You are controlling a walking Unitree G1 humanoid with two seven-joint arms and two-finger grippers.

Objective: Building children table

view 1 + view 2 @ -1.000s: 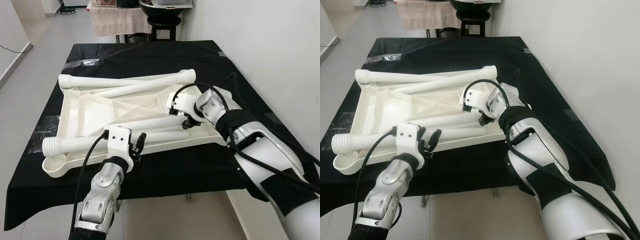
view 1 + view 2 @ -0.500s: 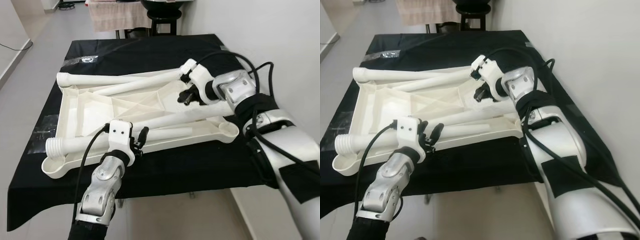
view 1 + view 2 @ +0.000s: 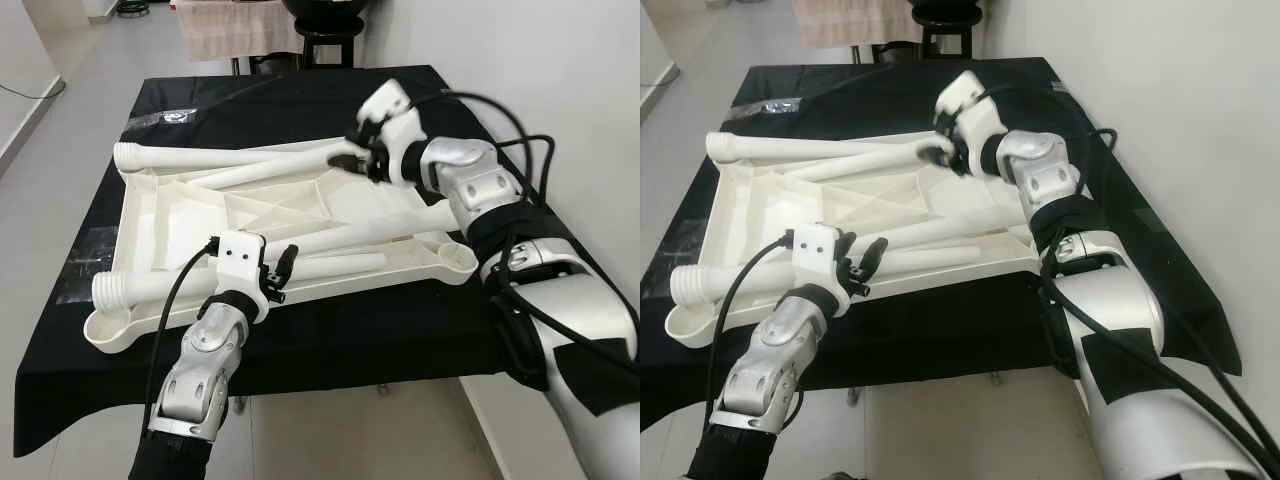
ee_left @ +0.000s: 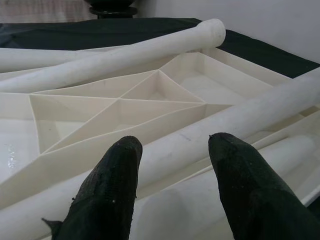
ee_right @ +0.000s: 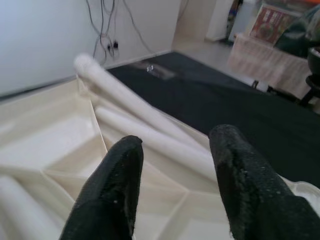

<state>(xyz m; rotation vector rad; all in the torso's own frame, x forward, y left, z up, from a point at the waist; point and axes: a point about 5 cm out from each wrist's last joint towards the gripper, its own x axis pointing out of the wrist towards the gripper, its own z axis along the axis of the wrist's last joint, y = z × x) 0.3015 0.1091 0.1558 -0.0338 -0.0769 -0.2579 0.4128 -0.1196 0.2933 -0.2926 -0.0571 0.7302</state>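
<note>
Tabletop panel (image 3: 180, 225) lay underside-up on black worktop (image 3: 300, 105), loose legs (image 3: 250, 177) across it, long axes running left-right. Right gripper (image 3: 352, 160) released, over panel's far right corner at leg end, nearest. Left gripper (image 3: 278, 278) released, at panel's near edge

One tabletop, four legs, two grippers

A single white ribbed tabletop (image 3: 130, 215) lies on one black-covered table (image 3: 300, 110), with four white tube legs on it: one along the far edge (image 3: 190, 158), one slanting just near of it (image 3: 270, 170), one diagonal on the right (image 3: 370, 232) and one along the near edge (image 3: 150, 287). There are two grippers: the left gripper (image 3: 280, 275) near, the right gripper (image 3: 352, 160) far. Beyond the table stand one dark stool (image 3: 325, 45) and one cloth-draped table (image 3: 230, 25).
</note>
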